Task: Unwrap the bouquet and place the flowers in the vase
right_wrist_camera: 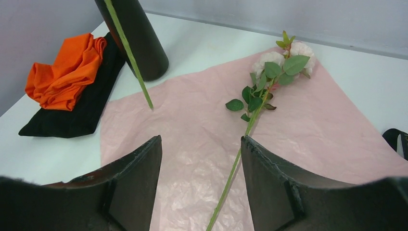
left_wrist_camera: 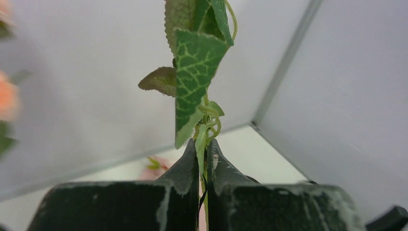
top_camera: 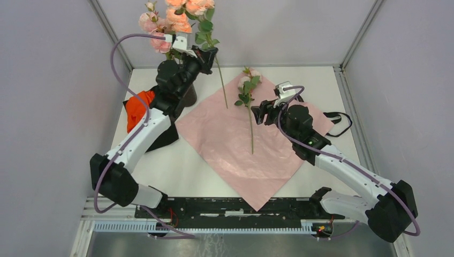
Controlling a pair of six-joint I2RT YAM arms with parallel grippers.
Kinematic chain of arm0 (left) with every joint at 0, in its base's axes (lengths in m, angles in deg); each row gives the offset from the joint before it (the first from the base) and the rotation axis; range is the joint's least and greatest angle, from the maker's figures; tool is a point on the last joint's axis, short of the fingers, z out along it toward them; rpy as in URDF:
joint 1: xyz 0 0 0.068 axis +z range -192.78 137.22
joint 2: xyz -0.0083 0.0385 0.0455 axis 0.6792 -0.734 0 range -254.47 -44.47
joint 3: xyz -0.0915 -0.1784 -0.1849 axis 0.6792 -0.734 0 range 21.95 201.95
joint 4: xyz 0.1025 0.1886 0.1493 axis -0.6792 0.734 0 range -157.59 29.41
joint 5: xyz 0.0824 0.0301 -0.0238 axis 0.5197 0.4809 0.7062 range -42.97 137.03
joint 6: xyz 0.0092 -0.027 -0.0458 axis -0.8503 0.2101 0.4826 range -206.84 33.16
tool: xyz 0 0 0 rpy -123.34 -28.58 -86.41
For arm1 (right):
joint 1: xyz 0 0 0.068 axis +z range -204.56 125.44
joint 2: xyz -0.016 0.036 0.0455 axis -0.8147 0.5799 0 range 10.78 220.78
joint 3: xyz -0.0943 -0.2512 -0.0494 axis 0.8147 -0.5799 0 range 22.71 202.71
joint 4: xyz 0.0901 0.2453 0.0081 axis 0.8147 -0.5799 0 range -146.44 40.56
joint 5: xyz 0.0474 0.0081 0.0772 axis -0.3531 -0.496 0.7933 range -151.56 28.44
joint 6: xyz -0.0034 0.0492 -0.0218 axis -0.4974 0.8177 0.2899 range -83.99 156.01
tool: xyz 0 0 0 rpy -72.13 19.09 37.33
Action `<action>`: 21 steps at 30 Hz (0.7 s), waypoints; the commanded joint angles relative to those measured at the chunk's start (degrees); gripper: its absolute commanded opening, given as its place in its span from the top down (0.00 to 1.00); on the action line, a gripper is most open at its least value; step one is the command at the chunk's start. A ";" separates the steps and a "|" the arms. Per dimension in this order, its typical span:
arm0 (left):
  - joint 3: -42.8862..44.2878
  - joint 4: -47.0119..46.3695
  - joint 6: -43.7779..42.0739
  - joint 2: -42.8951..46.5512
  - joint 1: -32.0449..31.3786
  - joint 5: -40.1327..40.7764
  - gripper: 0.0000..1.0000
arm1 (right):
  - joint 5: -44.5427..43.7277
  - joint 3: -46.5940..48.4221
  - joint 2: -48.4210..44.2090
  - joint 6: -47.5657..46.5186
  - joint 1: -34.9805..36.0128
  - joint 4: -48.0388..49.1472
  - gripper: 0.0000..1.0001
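Observation:
My left gripper is raised at the back left, shut on the thin green stem of a rose whose leaves rise above the jaws. That stem's lower end hangs free to the right of the black vase. Pink and peach flowers stand up behind the left arm, which hides most of the vase. The bouquet's pink wrapping paper lies spread flat. One pale rose lies on it. My right gripper hovers open over its stem, holding nothing.
An orange-red cloth rests on a folded black cloth left of the paper. A black ribbon lies loose at the paper's right corner. Grey walls enclose the table on three sides.

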 commanded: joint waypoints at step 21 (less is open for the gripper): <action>2.68 -20.26 -31.05 -1.05 8.32 28.53 0.98 | 0.61 -2.10 5.99 -0.75 0.07 4.76 0.34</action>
